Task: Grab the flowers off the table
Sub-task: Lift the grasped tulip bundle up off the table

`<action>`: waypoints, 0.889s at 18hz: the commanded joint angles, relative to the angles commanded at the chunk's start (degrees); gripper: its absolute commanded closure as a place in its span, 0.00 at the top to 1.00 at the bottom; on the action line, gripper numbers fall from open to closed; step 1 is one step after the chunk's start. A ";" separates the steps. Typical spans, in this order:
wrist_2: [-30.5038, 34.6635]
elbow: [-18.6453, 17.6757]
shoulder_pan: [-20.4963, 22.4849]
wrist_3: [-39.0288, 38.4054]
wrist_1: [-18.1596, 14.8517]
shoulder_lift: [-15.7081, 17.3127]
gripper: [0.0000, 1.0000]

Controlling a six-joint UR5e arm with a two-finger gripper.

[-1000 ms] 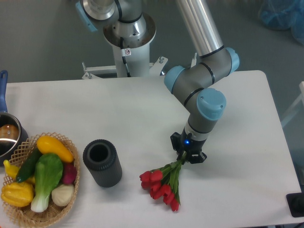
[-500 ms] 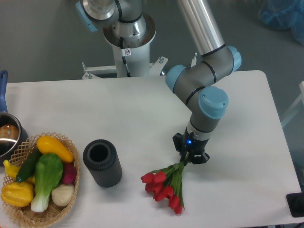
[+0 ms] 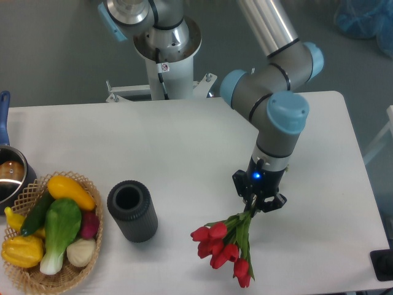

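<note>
Smooth matt white bench point(image 3: 153, 153). Matt black tool point(image 3: 258, 206), plastic-looking, under glossy blue caps and grey metal arm point(image 3: 270, 92). Below tool, satiny red-petalled flowers point(image 3: 224, 249). Far left, rough woven wicker basket point(image 3: 37, 276); nearer, dull dark ribbed cylinder point(image 3: 132, 212).

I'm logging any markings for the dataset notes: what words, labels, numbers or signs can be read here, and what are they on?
No text can be read.
Small round red-and-white sticker on the white robot pedestal: too small to read.
Blue light on the claw holding the flowers: a lamp, no characters.
</note>
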 joint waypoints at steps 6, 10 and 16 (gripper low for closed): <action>-14.85 1.59 3.69 -0.26 0.27 2.37 0.24; -24.88 1.59 7.20 -2.19 0.27 4.31 0.24; -30.25 1.59 9.67 -2.90 0.27 5.36 0.24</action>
